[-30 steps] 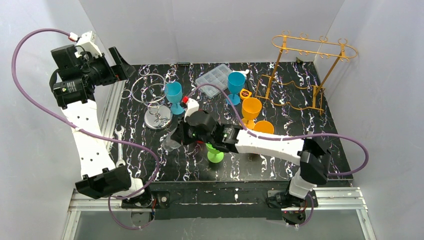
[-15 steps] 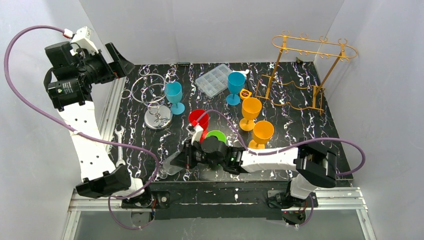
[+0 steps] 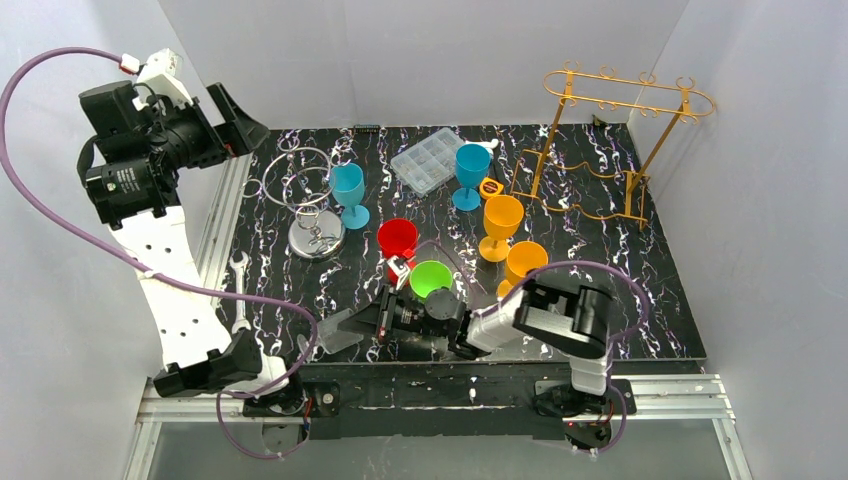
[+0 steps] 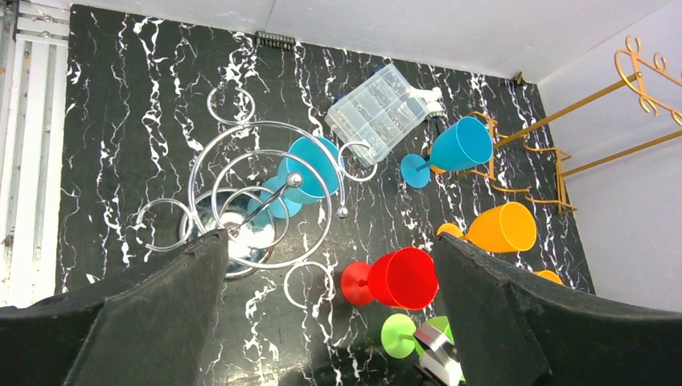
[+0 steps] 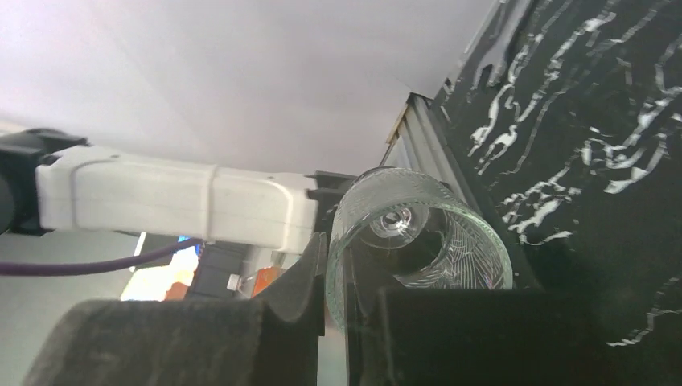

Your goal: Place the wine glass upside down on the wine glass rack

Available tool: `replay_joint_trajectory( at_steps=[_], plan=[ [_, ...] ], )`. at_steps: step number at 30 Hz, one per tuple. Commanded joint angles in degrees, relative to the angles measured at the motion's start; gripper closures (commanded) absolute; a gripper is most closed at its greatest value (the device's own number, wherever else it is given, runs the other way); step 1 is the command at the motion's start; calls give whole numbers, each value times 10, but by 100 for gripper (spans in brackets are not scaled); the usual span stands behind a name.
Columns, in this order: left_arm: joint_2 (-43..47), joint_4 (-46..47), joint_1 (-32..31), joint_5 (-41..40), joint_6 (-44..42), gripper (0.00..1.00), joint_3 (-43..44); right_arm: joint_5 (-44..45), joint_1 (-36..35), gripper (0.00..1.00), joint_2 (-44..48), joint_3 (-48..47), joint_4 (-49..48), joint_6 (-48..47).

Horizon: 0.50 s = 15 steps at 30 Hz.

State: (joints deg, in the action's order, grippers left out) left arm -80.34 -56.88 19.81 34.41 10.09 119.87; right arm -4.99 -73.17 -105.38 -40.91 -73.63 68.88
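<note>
Right hand (image 5: 350, 305) pinches the clear wine glass (image 5: 418, 233) by its rim; left hand (image 4: 330, 265) gapes wide. The glass is likely light, slick and brittle, so a deeper hold seems safer.

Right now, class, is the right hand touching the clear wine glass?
Touching. The right wrist view shows the right hand closed, fingers pressed against the clear wine glass.

SITE: robotics lab test cell, by my remote view | GROUNDS: plain white enclosure walls (image 3: 420, 60); black marbled table (image 3: 672, 300); aluminium rail (image 3: 440, 410) with two arm bases (image 3: 578, 402) bolted on
</note>
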Motion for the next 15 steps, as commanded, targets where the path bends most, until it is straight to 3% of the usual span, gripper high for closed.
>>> replay_joint_trajectory(
  at_steps=[1, 8, 15],
  plan=[
    [21, -15, 4, 10, -17, 2, -16, 18, 6, 99, -69, -6, -239, 69],
    [25, -14, 4, 11, -22, 2, -29, 89, 0, 99, -164, -22, -287, 101],
    [45, -17, 4, 9, -55, 2, -60, 110, 15, 99, -210, -79, -288, 67]
  ],
)
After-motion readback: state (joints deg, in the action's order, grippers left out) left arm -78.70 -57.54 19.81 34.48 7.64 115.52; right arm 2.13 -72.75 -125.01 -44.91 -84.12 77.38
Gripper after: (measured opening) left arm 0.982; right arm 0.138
